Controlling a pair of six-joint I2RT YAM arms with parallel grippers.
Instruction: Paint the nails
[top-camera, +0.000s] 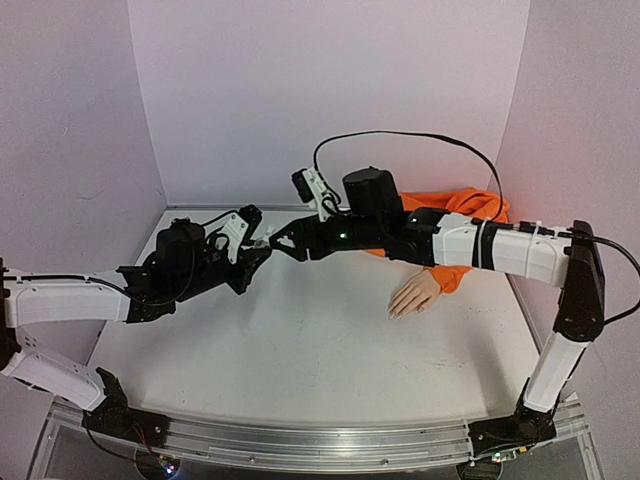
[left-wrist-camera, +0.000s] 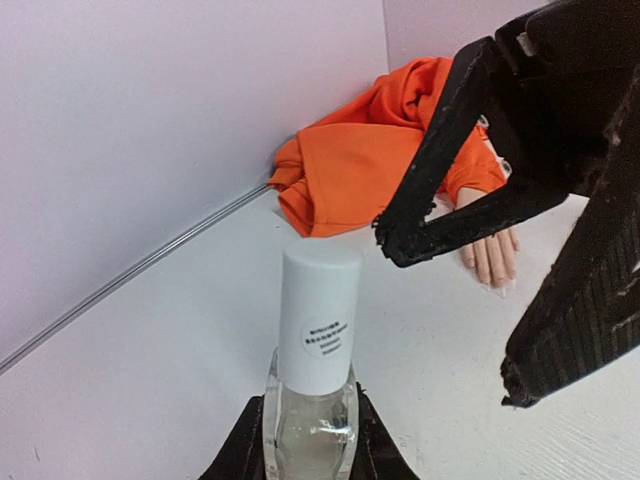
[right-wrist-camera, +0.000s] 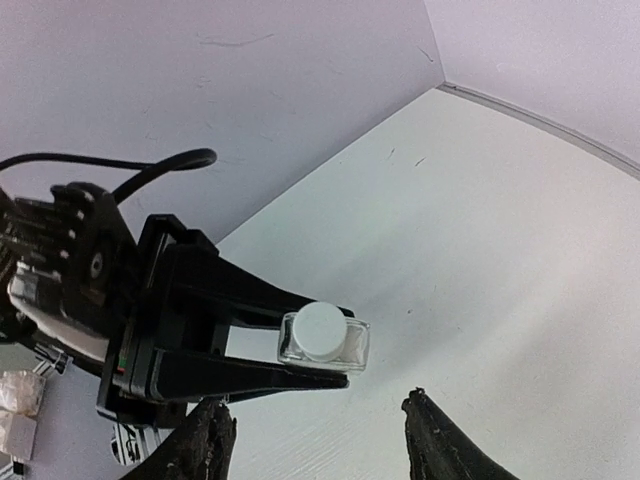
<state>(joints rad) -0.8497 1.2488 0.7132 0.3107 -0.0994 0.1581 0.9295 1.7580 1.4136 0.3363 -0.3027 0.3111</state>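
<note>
We see the left gripper (right-wrist-camera: 330, 345) clamped on a small clear bottle (left-wrist-camera: 310, 428), its two fingers pressing the glass sides while the white cap (left-wrist-camera: 318, 322) stands upright above them. The right gripper (left-wrist-camera: 452, 315) has its jaws spread wide and grasps nothing. It hangs just beside the bottle on its right, apart from the cap. Both meet over the far left part of the table (top-camera: 300, 350). The mannequin hand (top-camera: 415, 294) lies flat towards the right side, well apart from both grippers, its fingers pointing to the near left. Its orange sleeve (top-camera: 462, 206) is bunched up against the far wall. The nails (left-wrist-camera: 498, 284) sit at those fingertips, though they look too small for us to judge their colour.
</note>
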